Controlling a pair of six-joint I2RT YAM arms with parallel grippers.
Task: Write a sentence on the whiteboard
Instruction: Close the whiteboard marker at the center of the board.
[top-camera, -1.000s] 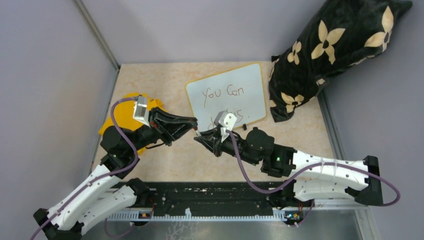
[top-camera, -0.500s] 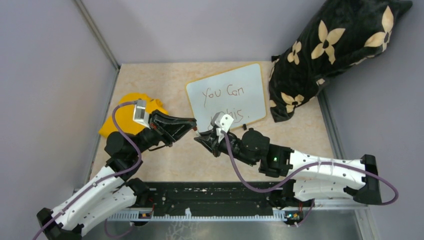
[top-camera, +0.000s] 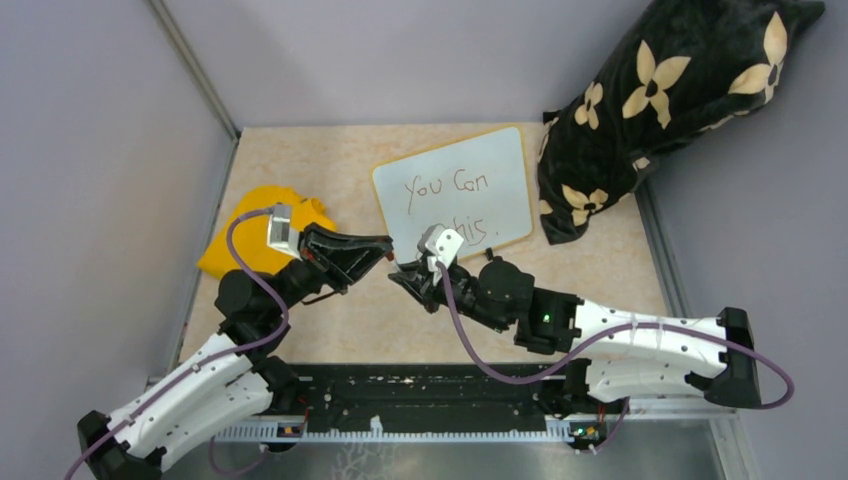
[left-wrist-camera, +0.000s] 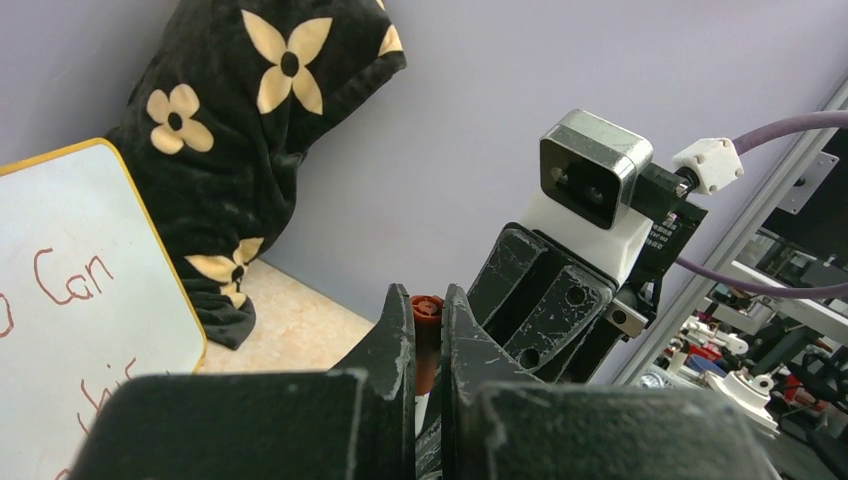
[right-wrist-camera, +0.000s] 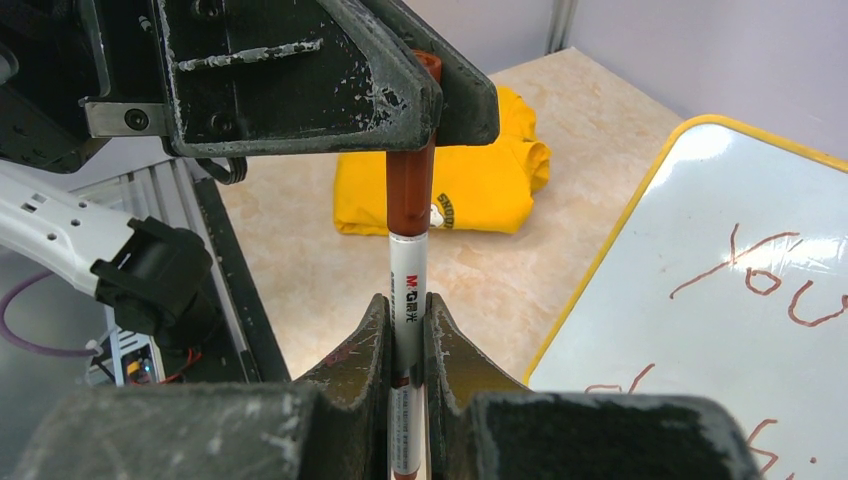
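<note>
Sentence (top-camera: 445, 186) "You Can do this." reads complete on whiteboard (top-camera: 500, 150) at far centre of table (top-camera: 320, 160); right tool (right-wrist-camera: 408, 320) pinches marker (right-wrist-camera: 410, 270), left tool (left-wrist-camera: 428, 310) pinches its cap (right-wrist-camera: 410, 185); likely only capping remains.

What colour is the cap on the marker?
Reddish-brown cap on a white marker; it shows best in the right wrist view.

Yellow-rimmed whiteboard (top-camera: 492, 152) flat; sentence (top-camera: 445, 187) reddish handwriting, two lines, lower partly hidden.
</note>
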